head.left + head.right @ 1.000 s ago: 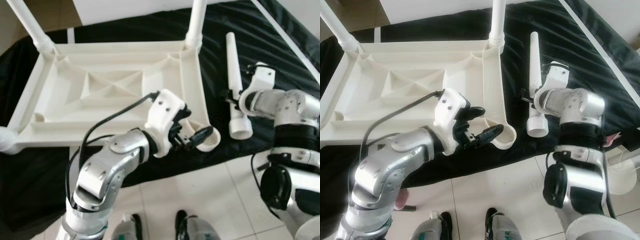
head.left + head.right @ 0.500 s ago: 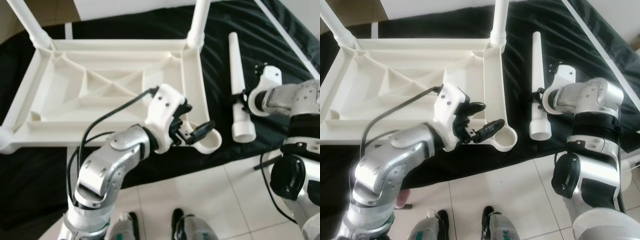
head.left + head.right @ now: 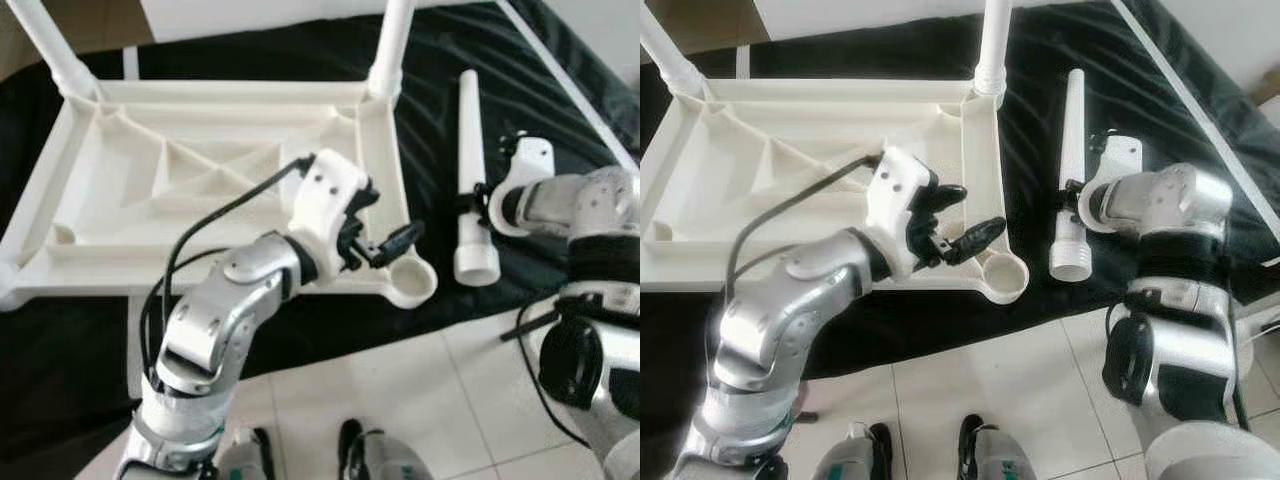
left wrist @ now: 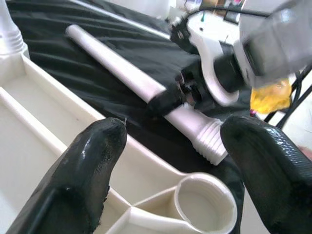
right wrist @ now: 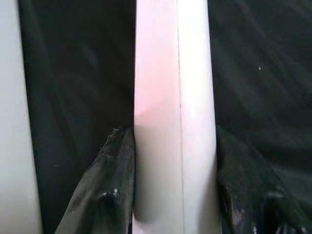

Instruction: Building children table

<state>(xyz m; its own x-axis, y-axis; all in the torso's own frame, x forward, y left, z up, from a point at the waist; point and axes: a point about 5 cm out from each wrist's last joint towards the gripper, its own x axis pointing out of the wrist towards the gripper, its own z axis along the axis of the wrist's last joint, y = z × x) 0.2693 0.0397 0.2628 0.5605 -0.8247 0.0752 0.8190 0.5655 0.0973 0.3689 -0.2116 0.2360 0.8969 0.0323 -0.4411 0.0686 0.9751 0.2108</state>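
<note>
At the bottom of the frame you see pale floor tiles and the tips of the robot's feet. Just above, a black cloth covers the surface, and the upturned white table top lies on it, left of centre. Your left gripper hovers with fingers spread wide above the table top's lower right corner, beside the empty round socket. At the right, your right gripper has its fingers closed around the loose table leg, which lies flat on the cloth, threaded end toward you. At the top, two fitted legs stand upright from the far corners. No writing is legible.
</note>
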